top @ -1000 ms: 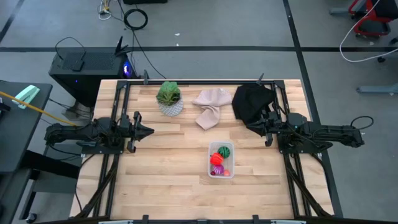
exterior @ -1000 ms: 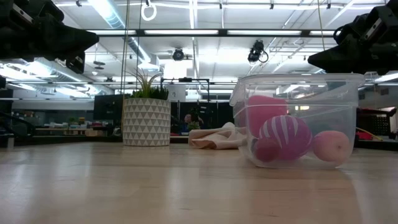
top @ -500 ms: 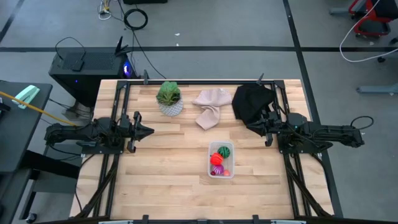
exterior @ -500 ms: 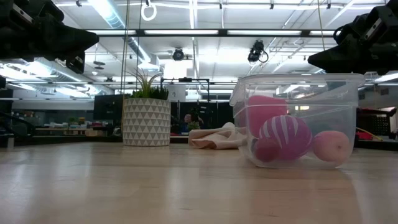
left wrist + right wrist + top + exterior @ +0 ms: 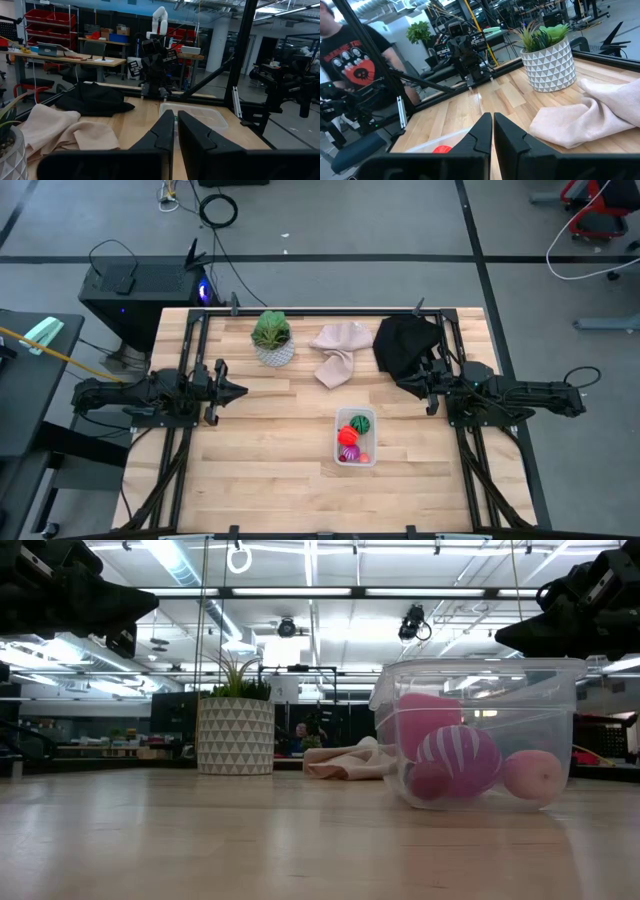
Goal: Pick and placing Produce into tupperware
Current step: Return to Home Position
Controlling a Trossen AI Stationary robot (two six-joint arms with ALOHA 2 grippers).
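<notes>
Jaws on the left arm [image 5: 150, 395] are closed to a hairline slit with nothing between them. They hang above the pale wooden plank tabletop [image 5: 270, 450] just inside its 9 o'clock edge, tips pointing toward 3 o'clock. Jaws on the right arm [image 5: 510, 398] are pressed together in the same way and are equally empty, hanging just inside the 3 o'clock edge and pointing toward 9 o'clock. Both sets are well apart from everything lying on the wood.

Between the two arms, at about 5 o'clock from the tabletop's centre, stands the small clear plastic rectangular container with rounded corners [image 5: 470, 690], upright and without a lid. The toy produce sits inside it: a round green piece [image 5: 361, 422] at its 12 o'clock end, a red piece [image 5: 350, 434] touching that one, a purple striped piece [image 5: 349, 452] toward 6 o'clock, and a small orange-red piece [image 5: 364, 457] just beside the purple one.

Along the 12 o'clock edge, a leafy green plant [image 5: 271, 330] in a white patterned pot [image 5: 275, 354] stands at 11 o'clock, a crumpled beige cloth [image 5: 338, 350] lies at 12 o'clock, and a bunched black cloth [image 5: 403, 345] lies at 1 o'clock, near the right arm's jaws.

Beyond the tabletop, the right wrist view shows a person in a black T-shirt with a red print [image 5: 355, 60].
</notes>
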